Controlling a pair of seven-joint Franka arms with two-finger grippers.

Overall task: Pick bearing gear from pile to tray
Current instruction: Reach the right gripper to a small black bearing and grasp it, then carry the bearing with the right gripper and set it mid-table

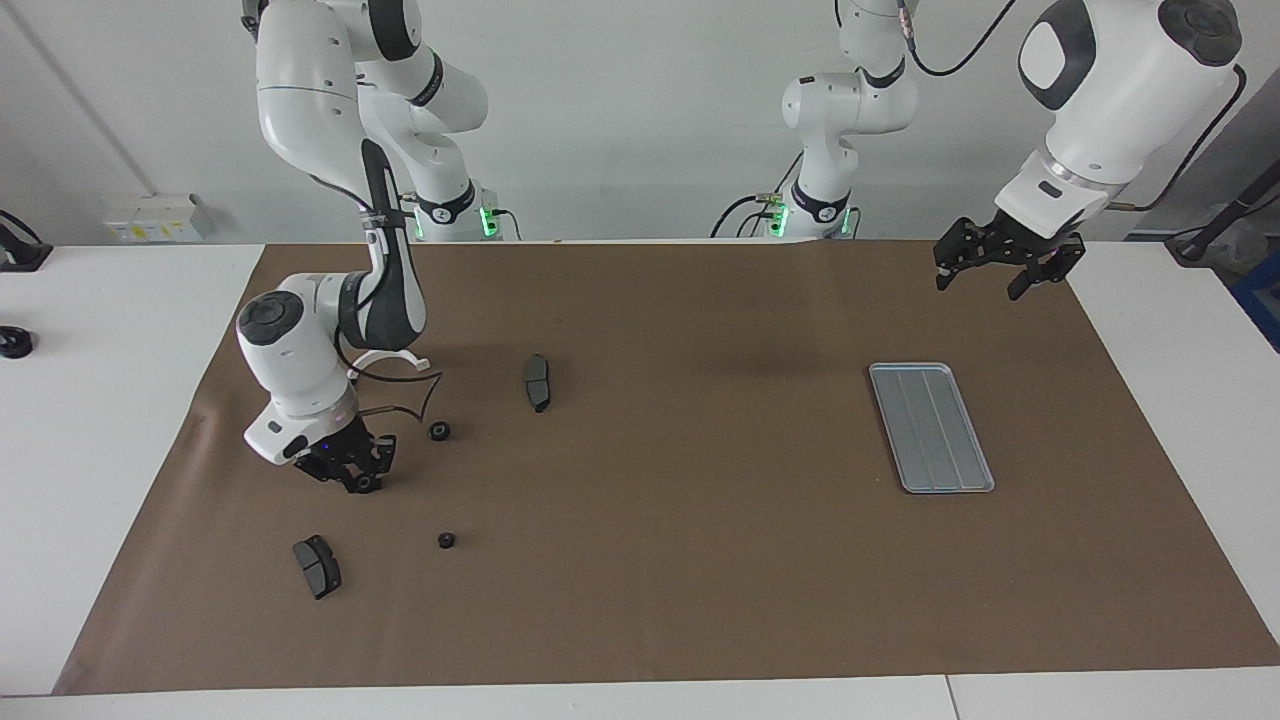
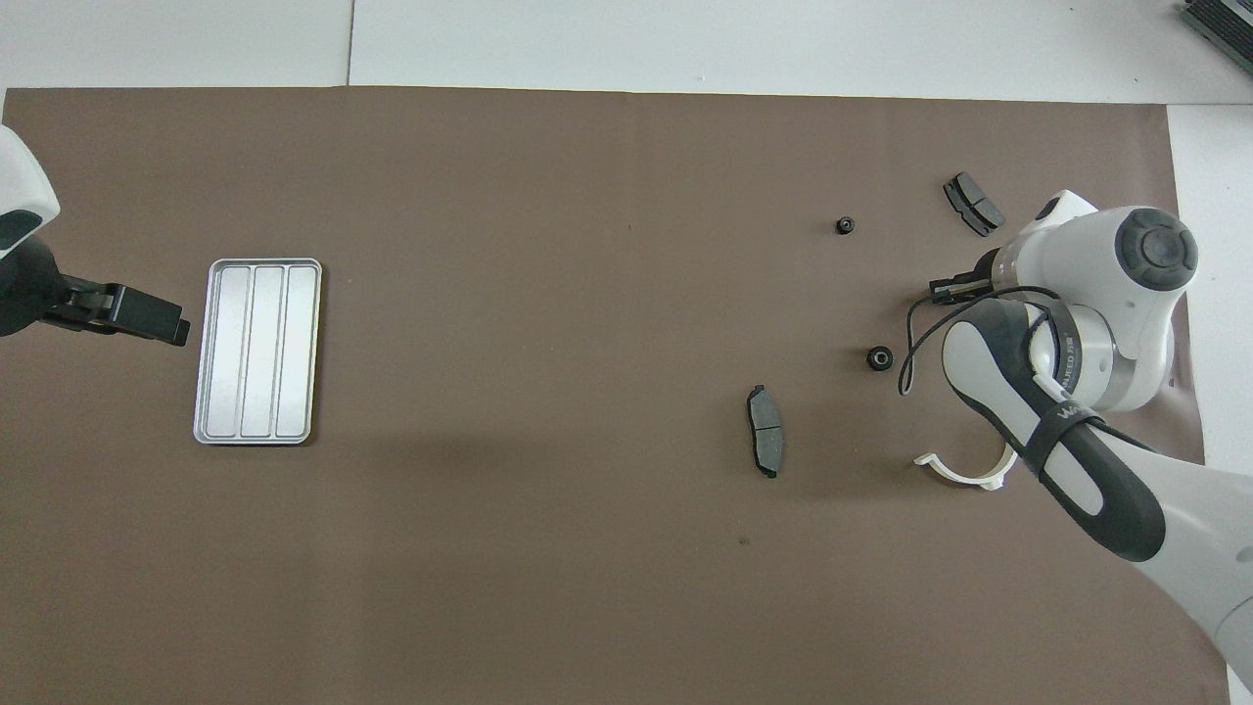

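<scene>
The pile lies on the brown mat at the right arm's end of the table. My right gripper (image 1: 358, 478) is down on the mat with its fingers closed around a small black bearing gear (image 1: 368, 485). In the overhead view the wrist hides that gear. Two more gears (image 1: 438, 431) (image 1: 446, 540) lie loose close by, also seen from above (image 2: 879, 358) (image 2: 844, 225). The silver ridged tray (image 1: 930, 427) (image 2: 257, 351) sits toward the left arm's end with nothing in it. My left gripper (image 1: 978, 288) (image 2: 147, 318) waits open in the air beside the tray.
Two dark grey brake pads (image 1: 538, 381) (image 1: 317, 566) and a white half-ring bracket (image 1: 385, 357) lie around the right gripper. A black cable loops from the right wrist over the mat. The brown mat (image 1: 680, 500) covers most of the white table.
</scene>
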